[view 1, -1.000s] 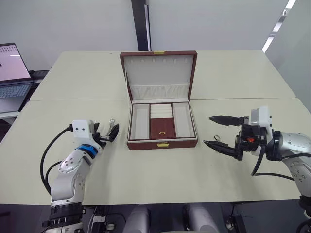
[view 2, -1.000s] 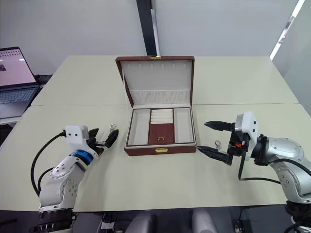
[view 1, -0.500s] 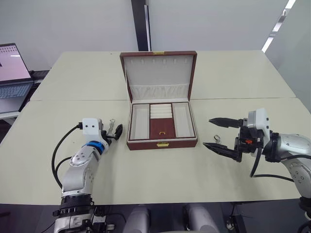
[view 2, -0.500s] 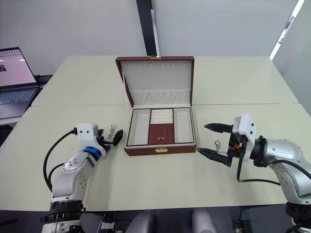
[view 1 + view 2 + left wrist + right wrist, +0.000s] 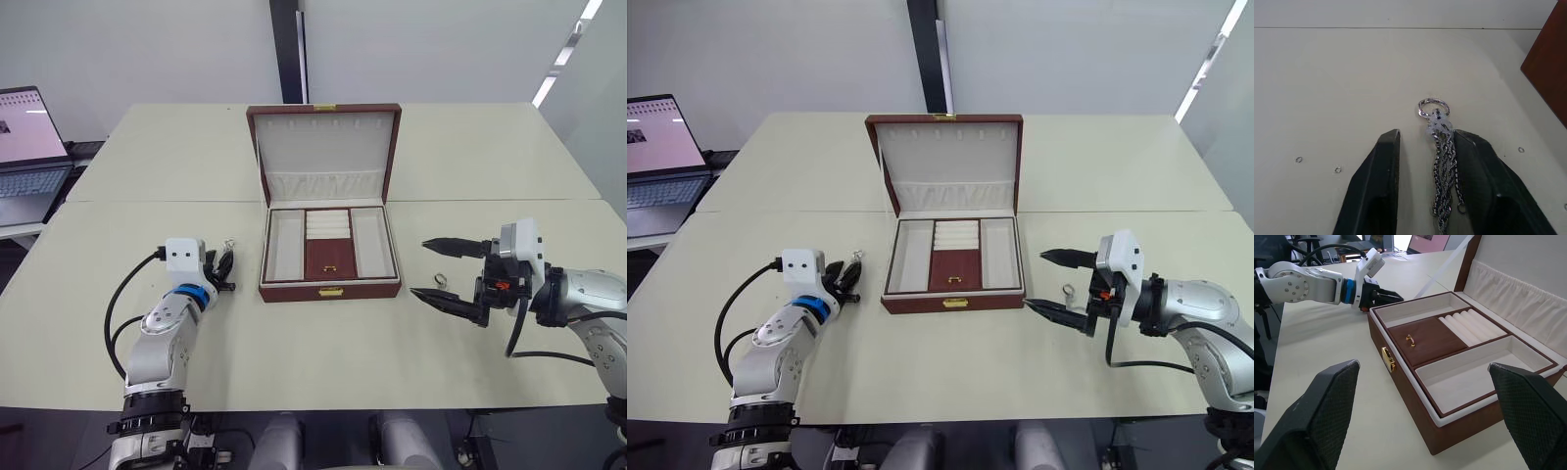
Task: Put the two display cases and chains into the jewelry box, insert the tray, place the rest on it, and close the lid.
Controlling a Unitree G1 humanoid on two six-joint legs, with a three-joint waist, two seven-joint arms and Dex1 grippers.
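Chains lie bunched on the pale surface to the left of the jewelry box, and the left tool is lowered over them. In the left wrist view the silver strands run between the two black fingers, close against one of them, with a ring clasp just past the fingertips; the jaws stand narrowly apart, and I cannot tell for sure whether they press on the metal yet.

The jewelry box sits at the middle of the surface with its lid standing upright at the back (cream lining, a gathered pocket and a row of small hooks showing). The tray is seated in the box, its brown centre panel and small gold pull facing up between the cream sections.

The right tool hangs to the right of the box with its jaws spread wide and nothing between them. A small silver ring piece lies on the surface between its fingertips. A laptop stands open at the far left edge.
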